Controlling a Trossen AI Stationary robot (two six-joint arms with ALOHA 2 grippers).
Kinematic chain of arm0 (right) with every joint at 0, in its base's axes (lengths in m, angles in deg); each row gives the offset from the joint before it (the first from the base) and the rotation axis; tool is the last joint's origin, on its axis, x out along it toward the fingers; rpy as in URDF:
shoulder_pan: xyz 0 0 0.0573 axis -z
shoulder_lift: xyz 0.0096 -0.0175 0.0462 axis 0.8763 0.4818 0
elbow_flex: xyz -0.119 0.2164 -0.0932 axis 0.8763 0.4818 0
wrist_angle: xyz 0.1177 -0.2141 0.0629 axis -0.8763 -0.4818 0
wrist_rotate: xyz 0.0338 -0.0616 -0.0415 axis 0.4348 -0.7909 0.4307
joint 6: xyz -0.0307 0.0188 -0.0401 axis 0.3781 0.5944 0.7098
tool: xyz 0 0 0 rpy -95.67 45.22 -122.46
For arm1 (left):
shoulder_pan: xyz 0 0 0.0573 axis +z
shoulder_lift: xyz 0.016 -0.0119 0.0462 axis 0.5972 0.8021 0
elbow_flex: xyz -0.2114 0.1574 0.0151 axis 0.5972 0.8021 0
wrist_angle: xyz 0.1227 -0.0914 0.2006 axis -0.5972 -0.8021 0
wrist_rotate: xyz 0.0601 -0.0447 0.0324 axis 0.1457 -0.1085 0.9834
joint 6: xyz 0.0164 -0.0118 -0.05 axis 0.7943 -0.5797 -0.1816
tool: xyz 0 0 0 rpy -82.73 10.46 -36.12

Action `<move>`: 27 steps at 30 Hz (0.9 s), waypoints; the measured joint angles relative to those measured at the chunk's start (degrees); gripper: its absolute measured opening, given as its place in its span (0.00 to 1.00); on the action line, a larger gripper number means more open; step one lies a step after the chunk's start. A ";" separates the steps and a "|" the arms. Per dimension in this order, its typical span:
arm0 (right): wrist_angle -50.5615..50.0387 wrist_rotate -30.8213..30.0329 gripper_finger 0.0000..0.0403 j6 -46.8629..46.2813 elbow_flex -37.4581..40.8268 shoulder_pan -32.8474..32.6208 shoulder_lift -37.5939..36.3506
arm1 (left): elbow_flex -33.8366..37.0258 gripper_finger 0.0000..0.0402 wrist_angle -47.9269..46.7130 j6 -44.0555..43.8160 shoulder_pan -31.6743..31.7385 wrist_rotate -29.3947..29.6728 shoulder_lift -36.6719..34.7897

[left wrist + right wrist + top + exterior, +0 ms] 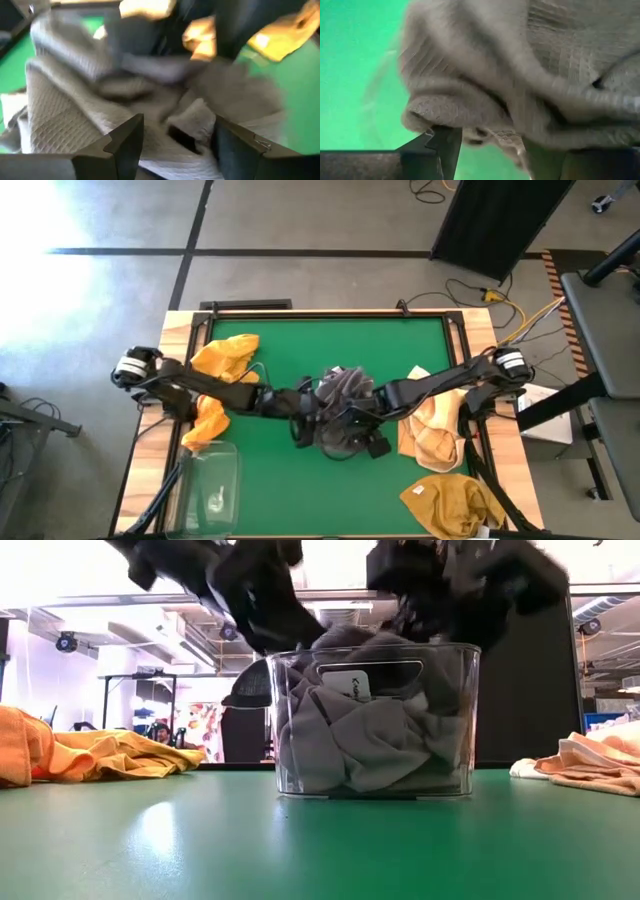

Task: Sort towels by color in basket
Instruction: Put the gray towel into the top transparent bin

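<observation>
Contents of the green table, listed left to right.

1. Orange towel, crumpled at the far left of the table, partly under the left arm. The low view shows it as a loose heap at table level.
2. Second orange towel, bunched just in front of the first at the left edge.
3. Empty clear basket, near left corner, just beside the second orange towel.
4. Left gripper, reaching in from the left to the table's middle. Its wrist view shows the fingers spread apart with grey cloth lying between and beyond them; whether they pinch any cloth cannot be told.
5. Clear basket, table centre, packed with grey towels that rise above its rim. From above, the grey pile sits between the two grippers.
6. Right gripper, reaching in from the right to the same basket. In its wrist view a fold of grey towel lies over and between the parted fingers; a firm grip cannot be confirmed.
7. Pale peach towel, right of centre, beneath the right arm.
8. Mustard towel, near right corner.
</observation>
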 joint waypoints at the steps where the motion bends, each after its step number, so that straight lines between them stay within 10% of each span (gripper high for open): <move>1: -1.45 -0.04 0.47 0.00 -0.74 0.02 -0.97 | -0.11 0.51 0.17 -0.06 0.87 -1.27 0.90; 14: -7.68 -21.14 0.47 -3.53 -4.98 0.76 -8.87 | -5.26 0.51 -4.48 -1.32 2.81 -7.12 10.38; 27: 8.20 -8.65 0.49 -5.44 3.85 3.89 3.71 | -5.46 0.51 -14.79 -0.32 2.79 -7.00 1.12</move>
